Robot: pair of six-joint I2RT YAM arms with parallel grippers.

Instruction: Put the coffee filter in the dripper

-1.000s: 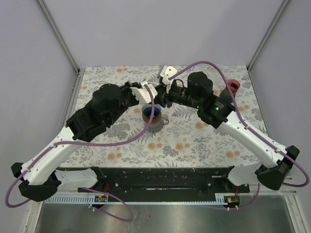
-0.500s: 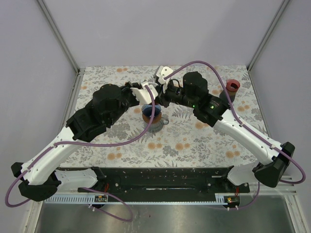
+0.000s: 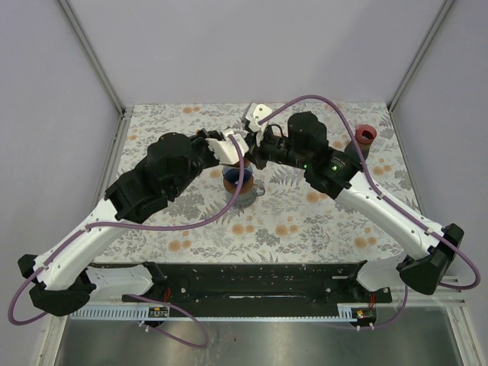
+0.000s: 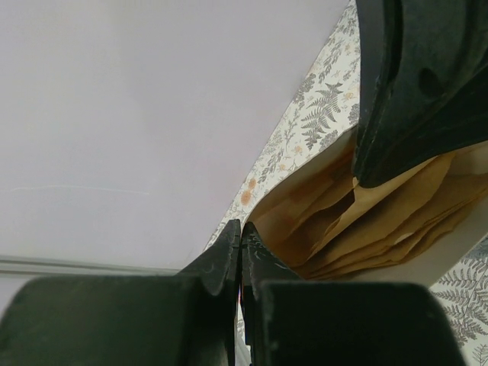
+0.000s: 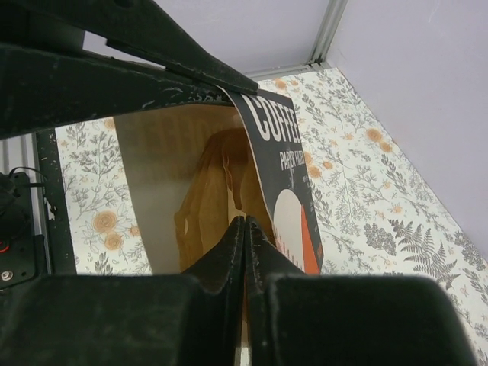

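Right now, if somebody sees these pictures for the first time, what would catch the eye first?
Both arms meet above the far middle of the flowered table, just beyond the dripper. There the left gripper holds an open coffee filter box in the air. The right gripper is shut inside the box, it seems on the edge of a brown paper filter.

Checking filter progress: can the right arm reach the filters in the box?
Likely yes: the left gripper pinches the box flap open, and the right gripper, shut, sits at the filters.
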